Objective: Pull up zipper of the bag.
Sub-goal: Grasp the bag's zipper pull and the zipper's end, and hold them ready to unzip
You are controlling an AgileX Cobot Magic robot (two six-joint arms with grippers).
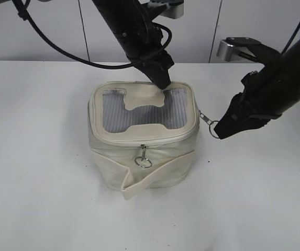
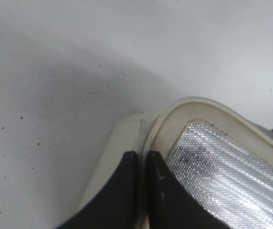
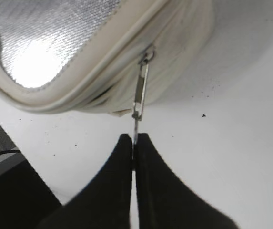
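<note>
From the exterior view, the bag sits in the middle of the white table, its grey mesh top carrying two separate cream patches and its fabric flap folded out at the front. My left gripper comes down onto the back rim of the lid, its black arm and a looping cable crossing over the rear of the scene and covering part of that edge. One silver pull with a ring tab hangs free at the front of the zipper; the second pull at the right corner runs straight out to my right gripper. In the left wrist view, my left gripper's black fingers stand nearly together, pinching the cream rim of the bag beside the mesh. In the right wrist view, my right gripper is pressed closed on the end of the pull, which stretches taut from the zipper track at the bag's corner. I can read no brand, label or writing anywhere.
</note>
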